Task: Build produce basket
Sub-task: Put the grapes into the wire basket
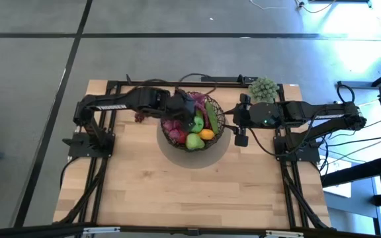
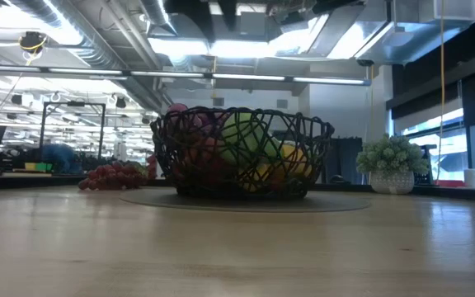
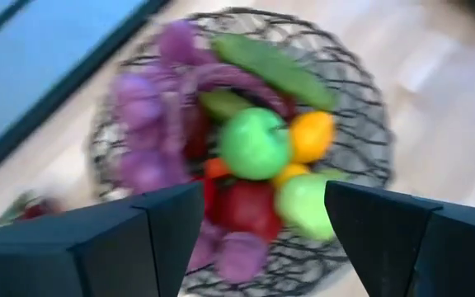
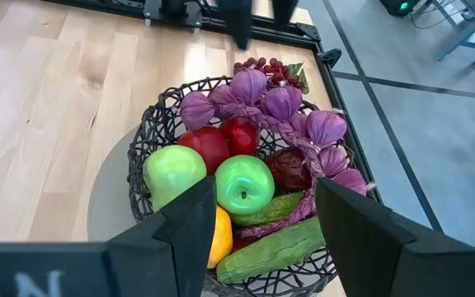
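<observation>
- Left pincer [image 3: 254,235] hovering over basket [image 1: 167,135], fingers apart, empty; descending could be knocking the piled produce [image 4: 243,183] out.
- Right pincer [image 4: 262,223] waiting beside basket, apart, empty.
- Grapes [image 2: 114,176] lying on bench [image 1: 144,192] outside.

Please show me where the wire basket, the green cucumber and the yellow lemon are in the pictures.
wire basket [image 4: 141,149], right wrist view, on its woven rim beside the fruit.
green cucumber [image 4: 272,247], right wrist view, on the middle of its long body.
yellow lemon [image 3: 312,134], left wrist view, on its rounded side.
</observation>
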`<state>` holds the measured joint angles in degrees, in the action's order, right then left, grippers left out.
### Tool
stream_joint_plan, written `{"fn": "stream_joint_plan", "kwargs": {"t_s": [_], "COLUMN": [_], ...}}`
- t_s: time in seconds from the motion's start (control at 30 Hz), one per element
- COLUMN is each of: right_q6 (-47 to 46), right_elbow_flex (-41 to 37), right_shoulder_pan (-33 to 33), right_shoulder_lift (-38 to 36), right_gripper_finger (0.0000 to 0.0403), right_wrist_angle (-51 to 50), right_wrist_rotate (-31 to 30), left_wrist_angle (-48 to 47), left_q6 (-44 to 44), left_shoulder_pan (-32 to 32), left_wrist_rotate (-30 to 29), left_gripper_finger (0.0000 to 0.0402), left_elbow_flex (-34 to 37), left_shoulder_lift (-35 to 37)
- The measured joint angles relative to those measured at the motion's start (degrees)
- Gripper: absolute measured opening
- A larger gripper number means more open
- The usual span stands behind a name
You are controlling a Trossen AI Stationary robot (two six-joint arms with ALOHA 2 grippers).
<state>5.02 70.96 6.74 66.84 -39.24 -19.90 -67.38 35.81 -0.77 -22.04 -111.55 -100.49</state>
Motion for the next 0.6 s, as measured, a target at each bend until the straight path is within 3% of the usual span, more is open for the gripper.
{"fn": "stream_joint_plan", "kwargs": {"t_s": [0.37, 0.6], "right_q6": [0.0, 0.0], "right_elbow_flex": [0.0, 0.0], "right_shoulder_pan": [0.0, 0.0], "right_shoulder_lift": [0.0, 0.0], "right_gripper_finger": [0.0207, 0.0207], "right_wrist_angle": [0.0, 0.0], "right_wrist_rotate": [0.0, 0.0], "left_wrist_angle": [-21.5, -22.6], "left_q6": [11.0, 9.7], "left_shoulder_pan": [-8.0, -15.3], "left_wrist_rotate": [-2.9, 0.0], "left_gripper_finger": [0.0241, 0.0241], "left_elbow_flex": [-2.0, -1.6], "left_shoulder_lift": [0.0, 0.1]}}
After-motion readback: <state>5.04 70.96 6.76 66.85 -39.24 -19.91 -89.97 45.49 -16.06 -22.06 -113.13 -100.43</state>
